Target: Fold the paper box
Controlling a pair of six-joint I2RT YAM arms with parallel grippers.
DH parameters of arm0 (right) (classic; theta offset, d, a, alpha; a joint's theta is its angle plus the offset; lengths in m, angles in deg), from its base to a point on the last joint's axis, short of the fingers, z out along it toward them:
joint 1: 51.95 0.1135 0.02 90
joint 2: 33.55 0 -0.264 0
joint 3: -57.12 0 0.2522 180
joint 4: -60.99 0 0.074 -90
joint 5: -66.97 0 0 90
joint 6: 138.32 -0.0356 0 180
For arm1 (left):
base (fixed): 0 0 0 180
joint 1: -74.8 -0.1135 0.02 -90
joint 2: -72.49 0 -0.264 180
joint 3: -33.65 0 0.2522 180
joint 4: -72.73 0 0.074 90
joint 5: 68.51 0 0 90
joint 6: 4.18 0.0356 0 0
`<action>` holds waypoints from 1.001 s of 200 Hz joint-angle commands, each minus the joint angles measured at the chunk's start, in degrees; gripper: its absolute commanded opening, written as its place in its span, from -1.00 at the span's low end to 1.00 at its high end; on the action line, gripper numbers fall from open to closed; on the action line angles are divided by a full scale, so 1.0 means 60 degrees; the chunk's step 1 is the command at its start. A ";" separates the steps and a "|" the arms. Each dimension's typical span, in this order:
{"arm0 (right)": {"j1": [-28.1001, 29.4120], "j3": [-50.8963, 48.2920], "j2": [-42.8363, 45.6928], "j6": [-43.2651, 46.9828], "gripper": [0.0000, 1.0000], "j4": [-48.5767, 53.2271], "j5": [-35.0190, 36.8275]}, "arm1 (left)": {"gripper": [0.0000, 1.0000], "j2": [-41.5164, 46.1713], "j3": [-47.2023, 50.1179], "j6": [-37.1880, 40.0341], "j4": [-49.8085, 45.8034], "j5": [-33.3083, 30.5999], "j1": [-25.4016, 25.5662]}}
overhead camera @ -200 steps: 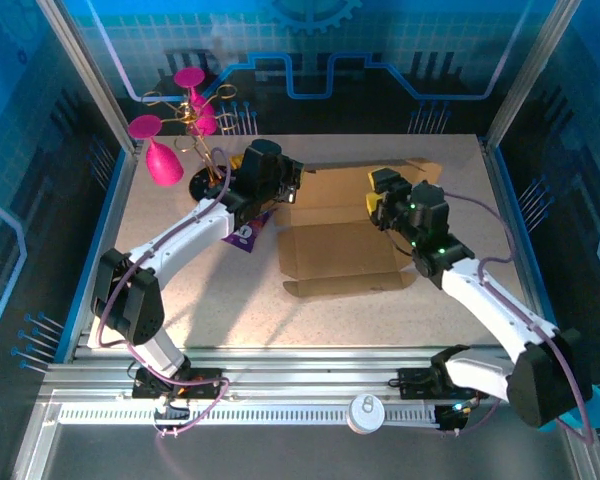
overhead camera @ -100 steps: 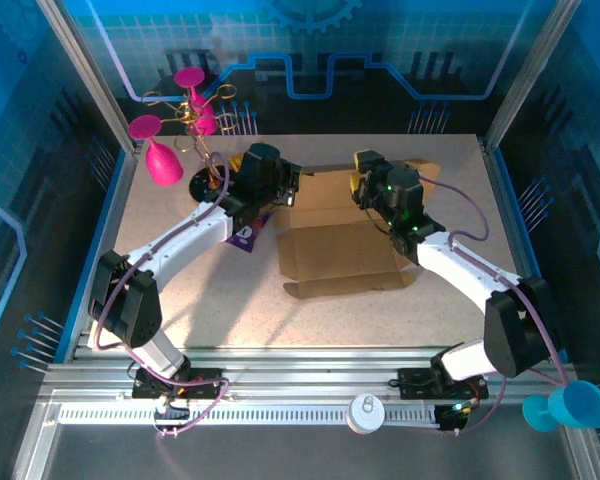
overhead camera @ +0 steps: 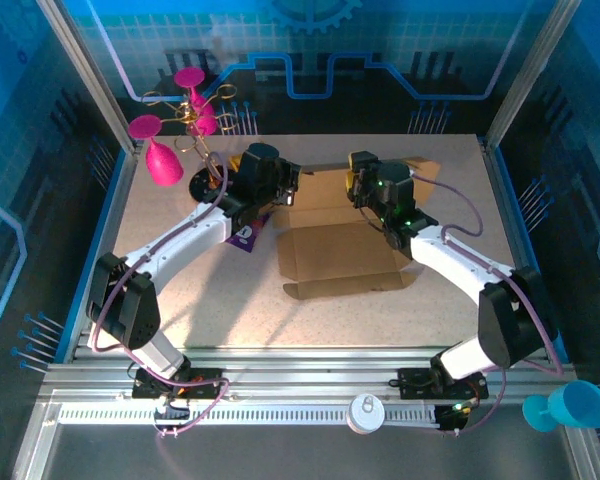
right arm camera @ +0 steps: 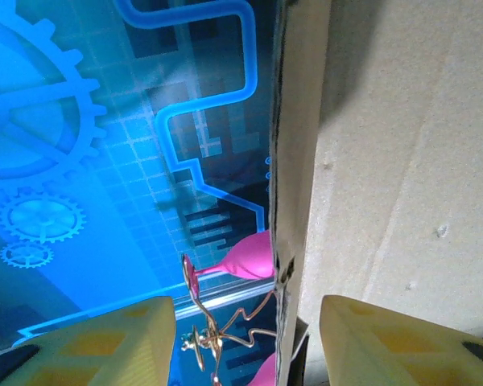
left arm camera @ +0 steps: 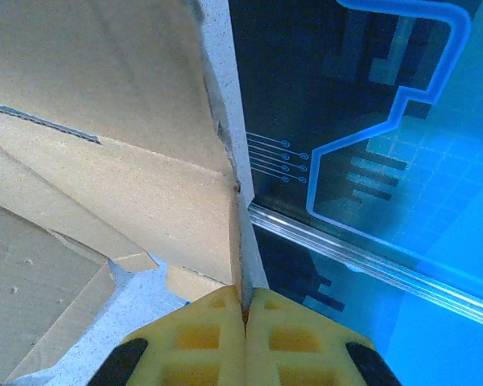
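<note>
On mid-table, folding barely begun

Nearest the arm bases, bare table [overhead camera: 210, 310], then the paper box [overhead camera: 340, 250]: lying opened out around the table's middle and reaching toward the far edge. Near flap and main panel flat on the surface; far panel raised, no tabs tucked. Judged from that: early in the job, with nearly every fold left to make.

Long axis apparently running from near edge to far edge, narrow tabbed flap pointing back at the bases, wider panels pointing away. Hard to be sure, given the slant of the overhead view.

Farther on, at the box's far-left corner, left gripper [overhead camera: 292, 188] clamped fully together, a thin cardboard edge pinched between its yellow pads [left arm camera: 205, 338]. Across at the far panel, right gripper [overhead camera: 358, 180] parted, one finger [right arm camera: 105, 338] on either side of a raised cardboard edge, no contact visible, nothing gripped.

Beside the left arm, a purple snack packet [overhead camera: 245, 235] partly under it. Farthest off, at the table's far-left corner, pink glasses [overhead camera: 165, 160] hung on a wire stand [overhead camera: 205, 150].
</note>
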 commanded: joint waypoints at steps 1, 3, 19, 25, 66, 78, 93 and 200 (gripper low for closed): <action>0.0167 0.0484 -0.0299 -0.0131 -0.05 -0.0015 0.0654 | -1.00 0.0372 0.0006 -0.0037 0.0293 -0.0230 0.0152; 0.0172 0.0500 -0.0327 -0.0131 -0.06 -0.0019 0.0669 | -1.00 0.0371 0.0006 -0.0039 0.0299 -0.0230 0.0160; 0.0182 0.0676 -0.0504 -0.0192 -0.09 0.0029 0.0705 | -1.00 0.0384 0.0004 -0.0039 0.0291 -0.0230 0.0182; 0.0178 0.0719 -0.0555 -0.0205 -0.12 0.0042 0.0729 | -1.00 0.0390 0.0007 -0.0042 0.0297 -0.0242 0.0192; 0.0174 0.0796 -0.0619 -0.0270 -0.50 0.0285 0.0912 | -1.00 0.0458 0.0049 -0.0039 0.0269 -0.0237 0.0195; 0.0159 0.0786 -0.0597 -0.0299 -0.70 0.0351 0.0917 | -1.00 0.0471 0.0069 -0.0024 0.0284 -0.0221 0.0195; 0.0113 0.0815 -0.0498 -0.0277 -1.00 0.0520 0.0922 | -1.00 0.0507 0.0066 0.0063 0.0301 -0.0188 0.0184; -0.1433 0.2333 0.0940 -0.0841 -1.00 0.4396 -0.0539 | 0.03 0.3893 0.1644 0.4370 -0.3065 0.1505 -0.2473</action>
